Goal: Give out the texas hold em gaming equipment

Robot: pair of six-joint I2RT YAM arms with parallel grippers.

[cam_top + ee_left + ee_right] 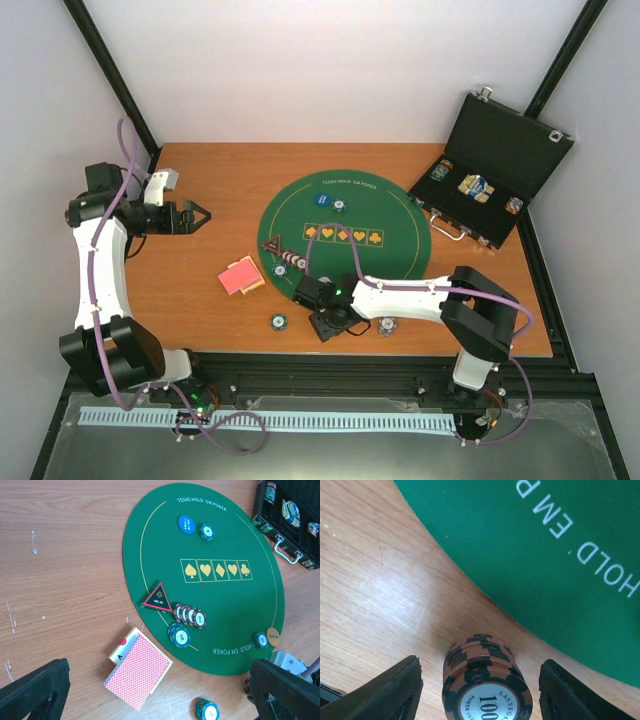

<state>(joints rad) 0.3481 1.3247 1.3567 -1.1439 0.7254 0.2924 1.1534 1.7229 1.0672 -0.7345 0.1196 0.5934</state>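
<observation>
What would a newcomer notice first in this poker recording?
The big round green felt mat fills the middle of the wooden table, and an open black case sits at the table's far right corner. The right gripper stands open astride a stack of orange-and-black chips on bare wood just off the mat's near edge. A red-backed deck of cards lies by the mat's near-left edge.
</observation>
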